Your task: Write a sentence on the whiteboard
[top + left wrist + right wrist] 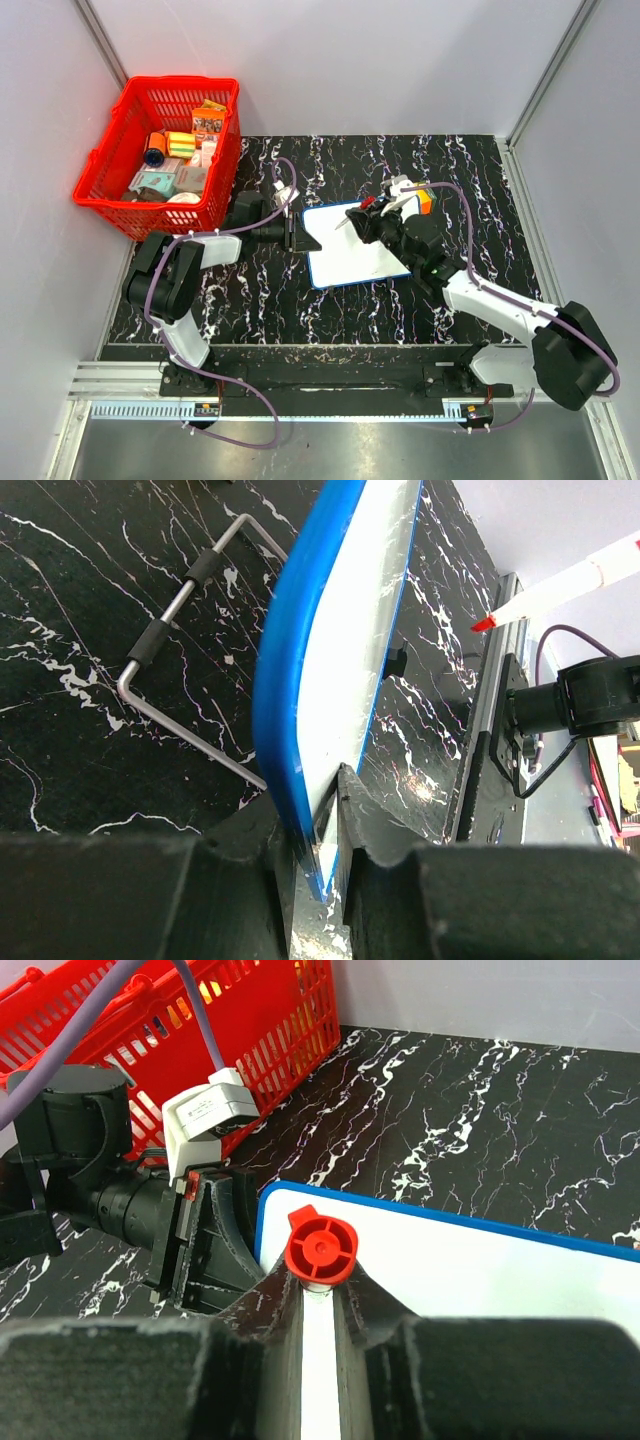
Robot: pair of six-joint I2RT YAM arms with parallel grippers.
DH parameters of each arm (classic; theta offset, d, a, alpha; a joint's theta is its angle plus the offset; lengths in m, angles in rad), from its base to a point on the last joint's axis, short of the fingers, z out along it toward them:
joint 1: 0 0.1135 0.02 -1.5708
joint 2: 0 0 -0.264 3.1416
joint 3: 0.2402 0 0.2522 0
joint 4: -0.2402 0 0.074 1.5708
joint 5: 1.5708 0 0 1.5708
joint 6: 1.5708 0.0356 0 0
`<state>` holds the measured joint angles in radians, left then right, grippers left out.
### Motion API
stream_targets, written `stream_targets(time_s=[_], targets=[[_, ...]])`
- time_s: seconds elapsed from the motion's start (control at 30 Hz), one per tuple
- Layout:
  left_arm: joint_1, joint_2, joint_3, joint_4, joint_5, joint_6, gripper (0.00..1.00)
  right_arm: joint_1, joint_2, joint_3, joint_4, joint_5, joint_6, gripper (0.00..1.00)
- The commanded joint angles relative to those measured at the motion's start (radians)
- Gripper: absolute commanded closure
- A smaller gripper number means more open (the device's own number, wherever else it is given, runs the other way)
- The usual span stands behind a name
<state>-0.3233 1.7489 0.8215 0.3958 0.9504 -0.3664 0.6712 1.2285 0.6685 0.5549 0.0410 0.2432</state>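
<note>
The whiteboard (352, 250), white with a thin blue frame, stands tilted on the black marbled table. No sentence shows on its white face (480, 1270). My left gripper (300, 238) is shut on the board's left edge, and the blue frame (290, 680) sits pinched in the left gripper (325, 792). A red-capped marker (320, 1248) is held in my right gripper (322, 1272), which is shut on it. The right gripper (362, 215) hovers over the board's upper left part. The marker's red tip (482, 624) hangs in front of the board.
A red basket (120, 120) filled with several packets stands at the far left. A small orange box (426, 203) lies just beyond the board's far right corner. A bent metal wire (180, 610) stand is behind the board.
</note>
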Motion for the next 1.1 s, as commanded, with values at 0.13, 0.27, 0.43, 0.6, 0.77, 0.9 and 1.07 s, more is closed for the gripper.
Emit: stream_targets(time_s=[0.13,0.27,0.43,0.6,0.77,0.9,1.07], targets=[[0.001,-0.017,0.011,-0.006,-0.062,0.078,1.0,0.077,0.042,0.074,0.129,0.173,-0.096,1.0],[0.0,-0.019,0.011,-0.006,-0.062,0.08,1.0,0.111,0.081,0.083,0.177,0.269,-0.148,1.0],[-0.003,-0.022,0.011,-0.012,-0.062,0.087,1.0,0.12,0.129,0.152,0.145,0.326,-0.177,1.0],[-0.008,-0.02,0.016,-0.023,-0.065,0.093,1.0,0.12,0.166,0.204,0.139,0.324,-0.18,1.0],[-0.007,-0.017,0.019,-0.031,-0.064,0.098,1.0,0.122,0.19,0.235,0.086,0.31,-0.186,1.0],[-0.008,-0.017,0.022,-0.038,-0.067,0.101,1.0,0.12,0.2,0.232,0.079,0.3,-0.173,1.0],[-0.008,-0.014,0.027,-0.049,-0.071,0.109,1.0,0.12,0.201,0.218,0.082,0.27,-0.163,1.0]])
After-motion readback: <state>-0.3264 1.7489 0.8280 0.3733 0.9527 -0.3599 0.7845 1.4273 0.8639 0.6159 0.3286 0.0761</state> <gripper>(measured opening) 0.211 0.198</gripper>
